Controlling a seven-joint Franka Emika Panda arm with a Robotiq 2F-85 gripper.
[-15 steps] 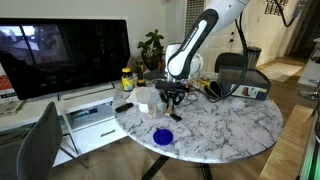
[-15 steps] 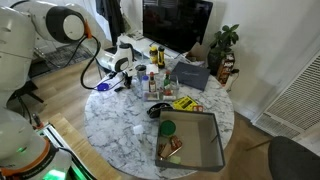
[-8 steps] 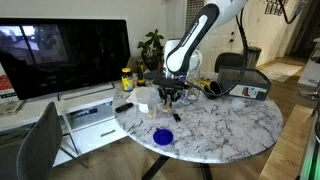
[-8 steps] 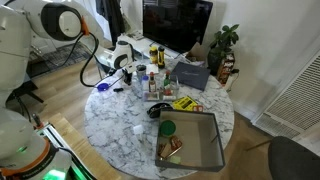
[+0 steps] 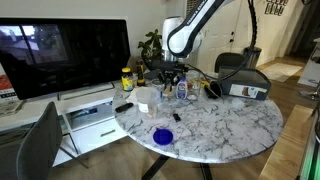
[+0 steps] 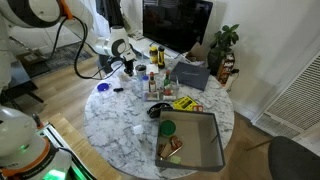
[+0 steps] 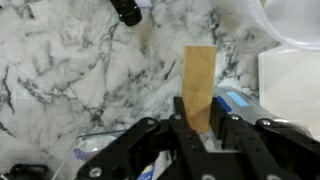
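The claw [image 7: 200, 122], jaws clamped on the near end of a flat tan wooden strip [image 7: 199, 75] that sticks out beyond the fingertips, has risen from table height half a second ago and now hangs above the marble table [image 5: 230, 125]. The strip is judged lifted clear of the tabletop, so the pick-up looks complete. Around it lie a black pen-like object [image 7: 126, 10], a blue dish [image 5: 162, 135] and a yellow-lidded jar [image 5: 127, 78]; no writing is legible, a blue-and-white label [image 7: 240, 100] beside the claw being too blurred.
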